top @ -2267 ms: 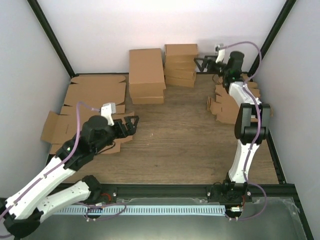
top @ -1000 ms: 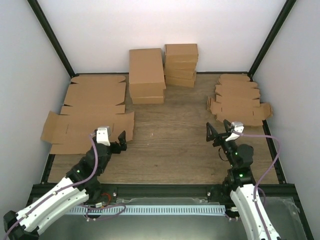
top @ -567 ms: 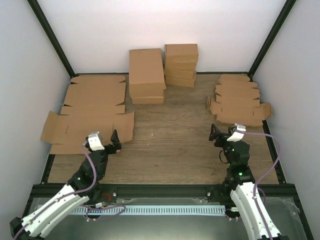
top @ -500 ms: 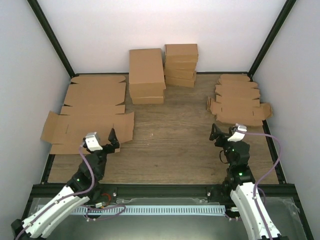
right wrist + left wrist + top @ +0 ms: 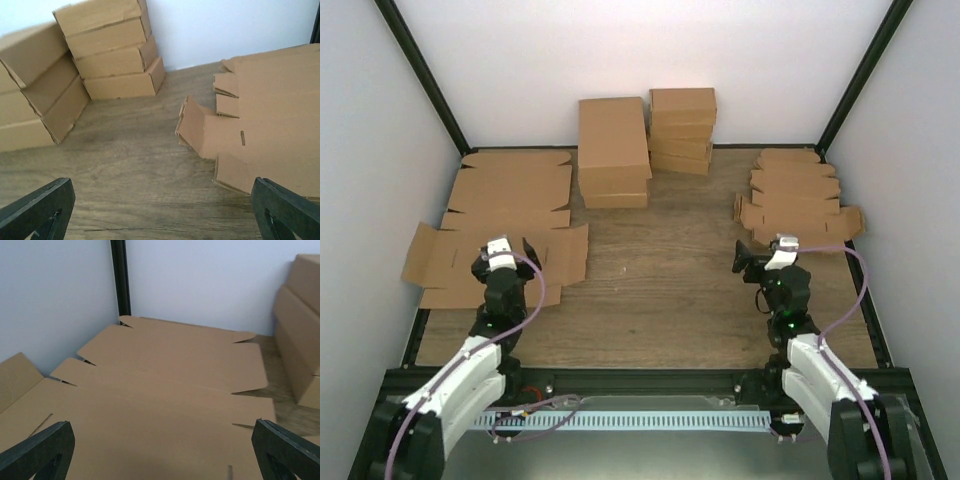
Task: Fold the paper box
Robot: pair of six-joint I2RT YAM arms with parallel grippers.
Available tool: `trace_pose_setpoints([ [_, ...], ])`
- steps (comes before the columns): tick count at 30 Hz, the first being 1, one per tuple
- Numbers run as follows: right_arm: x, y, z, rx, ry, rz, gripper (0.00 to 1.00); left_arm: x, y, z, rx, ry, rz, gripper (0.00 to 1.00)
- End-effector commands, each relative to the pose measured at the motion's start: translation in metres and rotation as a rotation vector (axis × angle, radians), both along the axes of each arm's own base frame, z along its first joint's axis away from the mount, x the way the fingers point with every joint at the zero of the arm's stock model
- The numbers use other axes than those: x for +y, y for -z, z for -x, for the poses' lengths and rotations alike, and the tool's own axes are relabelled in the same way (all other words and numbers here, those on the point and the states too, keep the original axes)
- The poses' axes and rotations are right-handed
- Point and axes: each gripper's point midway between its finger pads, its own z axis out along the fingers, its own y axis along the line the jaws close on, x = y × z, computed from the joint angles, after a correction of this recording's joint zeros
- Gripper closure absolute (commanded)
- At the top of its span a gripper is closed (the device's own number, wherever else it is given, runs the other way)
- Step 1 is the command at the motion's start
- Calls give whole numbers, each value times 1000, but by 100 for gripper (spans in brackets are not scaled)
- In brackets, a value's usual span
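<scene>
From above, the left gripper at 8 o'clock and the right gripper at 4 o'clock hover spread and empty, with the flat paper box topping a stack at 2 o'clock; the left wrist view shows large cardboard sheets ahead; the right wrist view shows the paper box at 3 o'clock.

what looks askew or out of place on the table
The stack of small folded boxes at the back is staggered, not squared up. On the right pile of flat paper box blanks, one left-side flap stands up instead of lying flat. Nothing looks spilled.
</scene>
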Motion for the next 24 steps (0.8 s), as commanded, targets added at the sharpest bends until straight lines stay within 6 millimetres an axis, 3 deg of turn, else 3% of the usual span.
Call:
trace_pose_setpoints([
  [1,4,-46,-24,-170,-29,86,0,-1,-32,-34,-106,75,19,0],
  [6,-11,-39,-48,-177,-15,110,0,10,-15,-60,-77,92,-1,0],
  [10,-9,-21,-70,-140,-61,176,0,9,9,-82,-14,106,-50,3],
  [14,4,-9,-62,-188,-138,230,0,4,7,-91,-31,142,-71,4],
  [18,22,8,-71,-162,-259,261,0,-3,19,-88,-67,188,-103,2],
  [24,4,12,-79,-131,-159,224,0,10,29,-104,-17,148,-57,0],
])
